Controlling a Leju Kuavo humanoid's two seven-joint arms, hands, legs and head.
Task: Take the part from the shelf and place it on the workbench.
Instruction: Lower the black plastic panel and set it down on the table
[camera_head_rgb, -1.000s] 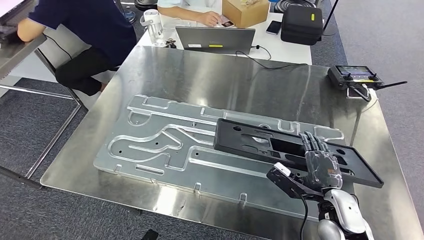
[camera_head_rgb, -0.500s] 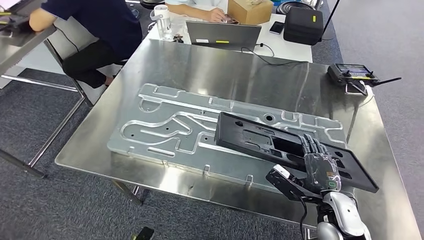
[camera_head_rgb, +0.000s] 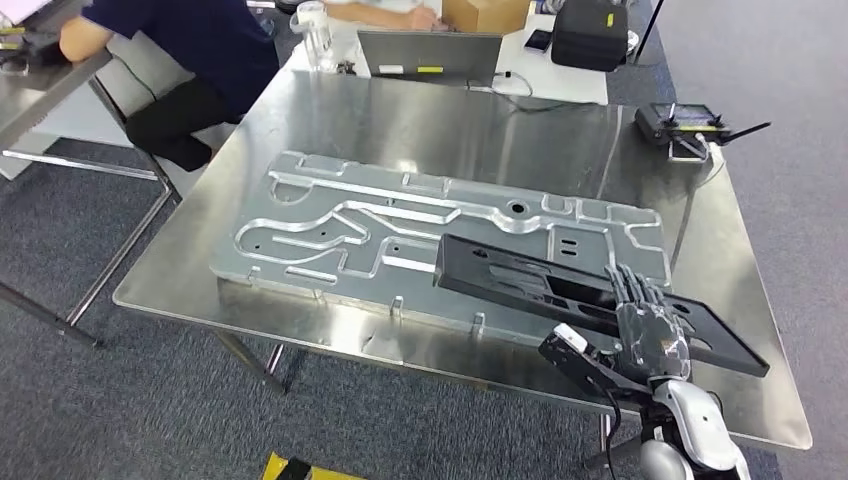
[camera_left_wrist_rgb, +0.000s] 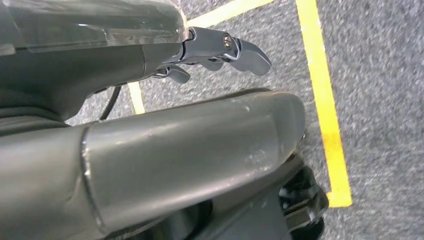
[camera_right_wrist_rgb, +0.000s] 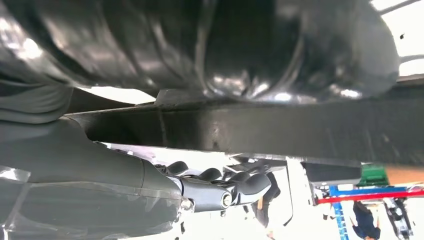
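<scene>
Right hand (camera_head_rgb: 648, 335) gripping the black part (camera_head_rgb: 560, 292) by its long near side, fingers (camera_head_rgb: 632, 290) laid over the top face, thumb underneath. Part held tilted just above the steel counter (camera_head_rgb: 420, 130), far end over the machined aluminium plate (camera_head_rgb: 400, 225), near end past the plate's edge. Left hand (camera_left_wrist_rgb: 220, 50) hanging above grey floor with yellow tape lines, fingers loosely curled around nothing.
</scene>
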